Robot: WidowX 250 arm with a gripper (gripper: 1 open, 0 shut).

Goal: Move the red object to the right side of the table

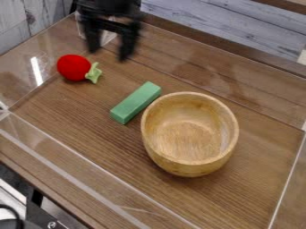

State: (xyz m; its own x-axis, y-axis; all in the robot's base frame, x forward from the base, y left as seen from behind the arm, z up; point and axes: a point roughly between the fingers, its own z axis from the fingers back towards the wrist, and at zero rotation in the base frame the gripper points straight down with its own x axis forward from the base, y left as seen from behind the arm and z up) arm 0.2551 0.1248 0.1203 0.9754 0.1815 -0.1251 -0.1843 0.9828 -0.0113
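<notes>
The red object [75, 67] is a small round red toy fruit with a green leafy tip, lying at the left of the wood-grain table [72, 125]. My gripper [109, 45] hangs at the top left, pointing down, a little up and to the right of the red object and not touching it. Its two dark fingers [127, 46] stand apart with nothing between them.
A green rectangular block [135, 102] lies near the middle. A wooden bowl [189, 132] stands right of centre. Low clear acrylic walls [36, 143] edge the table, and a clear folded stand [84, 25] sits at the back left.
</notes>
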